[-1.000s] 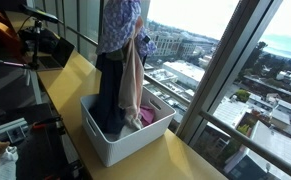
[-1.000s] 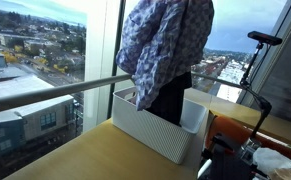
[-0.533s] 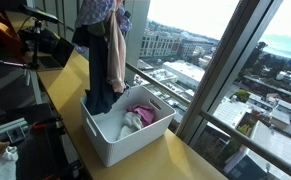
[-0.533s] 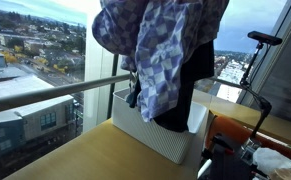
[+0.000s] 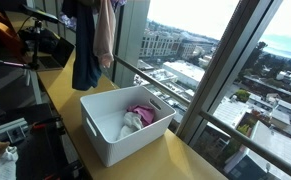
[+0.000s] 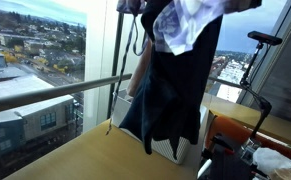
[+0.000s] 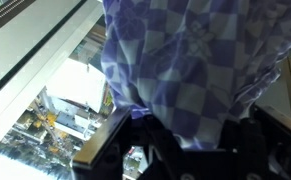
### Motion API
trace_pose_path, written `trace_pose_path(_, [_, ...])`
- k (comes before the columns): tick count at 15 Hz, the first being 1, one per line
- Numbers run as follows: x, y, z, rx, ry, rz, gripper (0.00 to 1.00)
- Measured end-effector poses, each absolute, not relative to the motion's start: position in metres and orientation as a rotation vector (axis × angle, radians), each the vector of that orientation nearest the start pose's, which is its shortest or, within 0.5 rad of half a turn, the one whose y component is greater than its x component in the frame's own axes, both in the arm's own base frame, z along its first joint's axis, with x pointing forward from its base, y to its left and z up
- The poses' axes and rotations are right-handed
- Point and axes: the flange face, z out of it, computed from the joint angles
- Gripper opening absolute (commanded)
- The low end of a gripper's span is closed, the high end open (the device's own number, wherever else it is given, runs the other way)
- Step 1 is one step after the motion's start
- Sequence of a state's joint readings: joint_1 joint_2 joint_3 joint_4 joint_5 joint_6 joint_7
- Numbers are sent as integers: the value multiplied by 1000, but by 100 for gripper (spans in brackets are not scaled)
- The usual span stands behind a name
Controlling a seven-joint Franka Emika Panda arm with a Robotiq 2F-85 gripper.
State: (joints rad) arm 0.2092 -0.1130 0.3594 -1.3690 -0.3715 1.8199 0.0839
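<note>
In the wrist view the claw (image 7: 190,140) is clamped on a blue checked cloth (image 7: 175,60) that hides most of its fingers. In an exterior view the bundle of clothes (image 5: 88,40) hangs in the air over the table (image 5: 180,160). It is above the far corner of the white bin (image 5: 105,140), which holds a pink garment (image 5: 140,110).

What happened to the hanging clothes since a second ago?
The hanging clothes went up, right out of the white bin, and swung a bit away from the window. A second ago their ends still dangled inside the bin; now they hang clear above the table. None of them fell. The pink and white clothes stayed in the bin, and the bin did not move.
</note>
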Motion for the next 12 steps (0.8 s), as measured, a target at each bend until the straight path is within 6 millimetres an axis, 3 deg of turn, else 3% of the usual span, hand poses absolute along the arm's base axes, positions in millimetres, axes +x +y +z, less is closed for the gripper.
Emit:
trace_pose_path(3, [449,290,824,-3088,-811,-1107,0])
trace_pose_path(6, [462,318,816,-3085,-869,-1089,0])
trace_pose_path(12, [498,384,734,-3081,-950,-887,0])
